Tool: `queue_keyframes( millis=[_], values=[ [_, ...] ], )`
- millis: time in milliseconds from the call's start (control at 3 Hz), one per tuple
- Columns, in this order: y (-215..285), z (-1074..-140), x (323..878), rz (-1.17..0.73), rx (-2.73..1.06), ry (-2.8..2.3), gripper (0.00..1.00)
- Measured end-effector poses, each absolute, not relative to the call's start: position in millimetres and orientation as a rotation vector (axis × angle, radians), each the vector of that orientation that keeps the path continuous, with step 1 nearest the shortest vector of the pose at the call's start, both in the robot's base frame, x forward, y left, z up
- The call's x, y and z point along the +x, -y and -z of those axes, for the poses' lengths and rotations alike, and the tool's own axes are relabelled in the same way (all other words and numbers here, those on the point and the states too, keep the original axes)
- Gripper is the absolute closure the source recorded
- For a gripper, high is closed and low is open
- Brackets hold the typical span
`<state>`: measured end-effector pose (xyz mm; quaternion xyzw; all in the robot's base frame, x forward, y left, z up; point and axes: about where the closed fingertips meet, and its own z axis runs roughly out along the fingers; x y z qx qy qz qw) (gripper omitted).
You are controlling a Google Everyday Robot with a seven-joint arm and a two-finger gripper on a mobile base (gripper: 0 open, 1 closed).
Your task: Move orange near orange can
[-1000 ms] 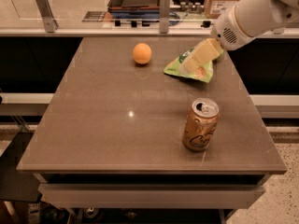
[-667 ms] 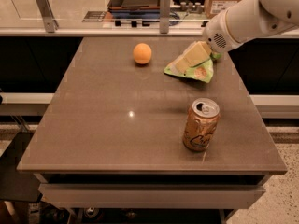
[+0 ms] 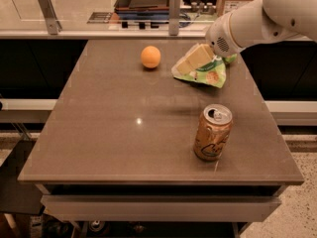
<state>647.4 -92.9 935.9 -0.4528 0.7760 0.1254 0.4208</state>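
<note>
the small, round, matte orange point(image 3: 150, 57) sat on the table's point(image 3: 99, 133) far side, well apart from the upright orange can point(image 3: 213, 133) near the front. the gripper point(image 3: 188, 63) hung over the green snack bag point(image 3: 212, 74); how far open it was could not be told.

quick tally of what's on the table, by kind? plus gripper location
Fruit: 1, the orange
Cans: 1, the orange can
Snack bags: 1, the green bag
Total: 3 on the table
Not counted: the gripper, over the green bag's left edge, right of the orange.
</note>
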Motion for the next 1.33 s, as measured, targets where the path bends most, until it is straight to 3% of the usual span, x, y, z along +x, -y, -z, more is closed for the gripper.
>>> queue_keyframes(
  millis=[1333],
  values=[
    [29.0,-913.9,702.2,-0.299,-1.256,-1.889,0.0]
  ],
)
